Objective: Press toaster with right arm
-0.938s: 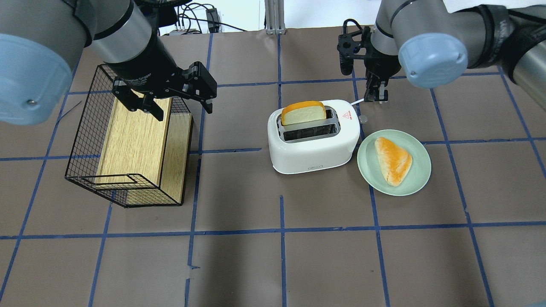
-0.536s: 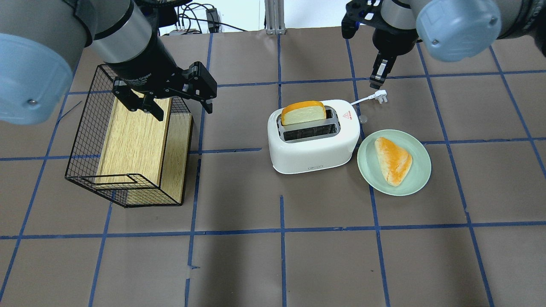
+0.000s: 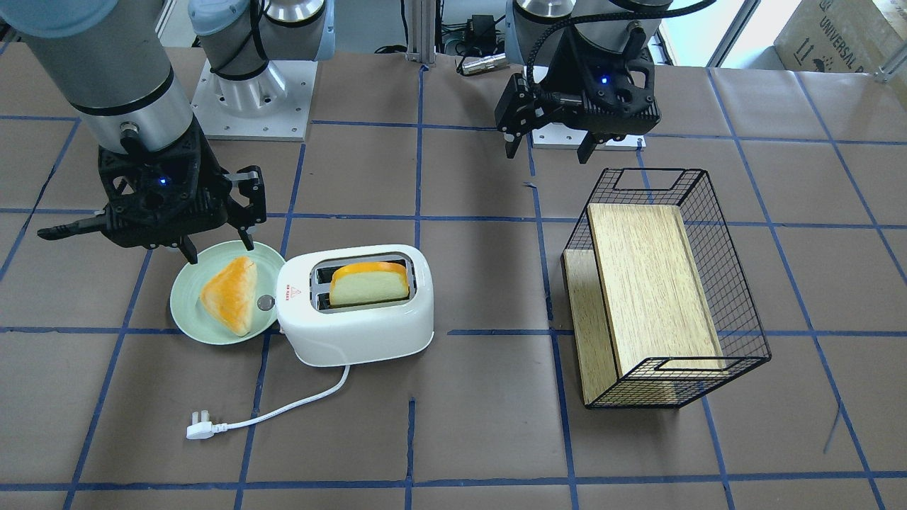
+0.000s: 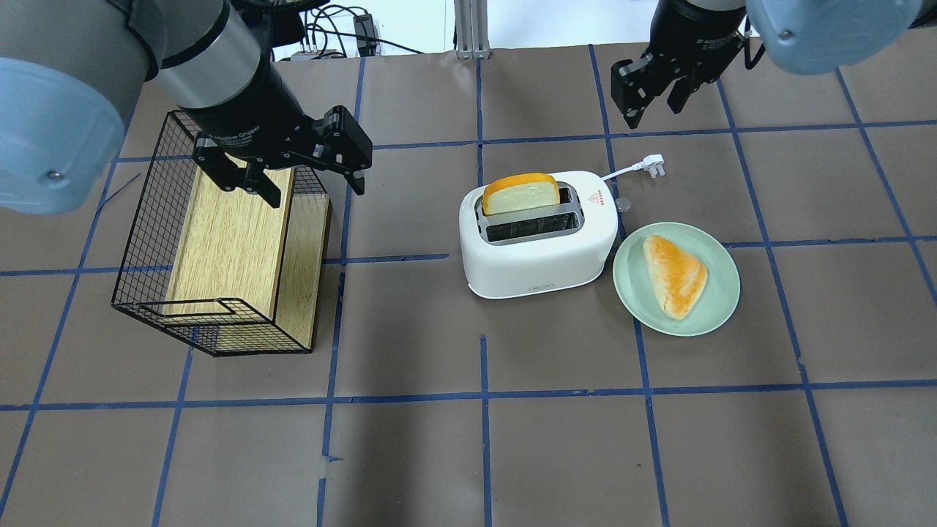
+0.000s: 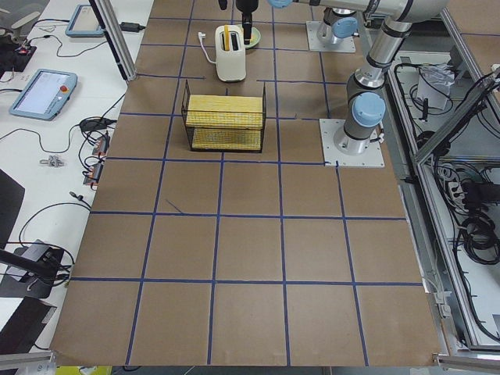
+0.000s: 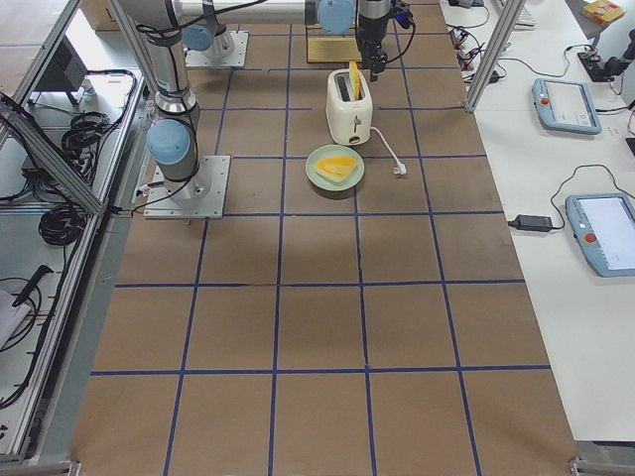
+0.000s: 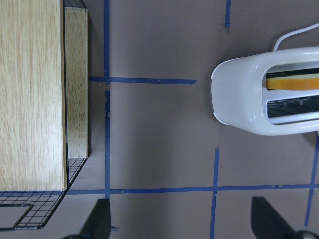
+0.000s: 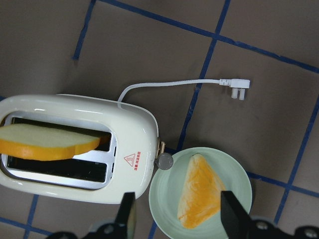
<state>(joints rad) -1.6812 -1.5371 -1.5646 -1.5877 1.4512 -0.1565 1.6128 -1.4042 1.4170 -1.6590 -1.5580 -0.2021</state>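
The white two-slot toaster (image 4: pixel 538 245) stands mid-table, with a bread slice (image 4: pixel 521 194) upright in its far slot. Its silver lever knob (image 8: pixel 165 161) sticks out of the end that faces the plate. Its cord and plug (image 4: pixel 654 167) lie on the table beyond it. My right gripper (image 4: pixel 654 106) is open and empty. It hangs high above the plate's robot-side edge in the front view (image 3: pixel 217 248), off the toaster's lever end. My left gripper (image 4: pixel 300 172) is open and empty above the wire basket.
A pale green plate (image 4: pixel 637 289) with a triangular bread piece (image 4: pixel 675 274) sits just right of the toaster, close to the knob. A black wire basket (image 4: pixel 146 219) holding a wooden board (image 4: pixel 227 241) stands at the left.
My right gripper has risen from the plug, moved toward the table's far edge and turned, and its fingers now show apart. The plug is uncovered on the table. The left arm has not moved.
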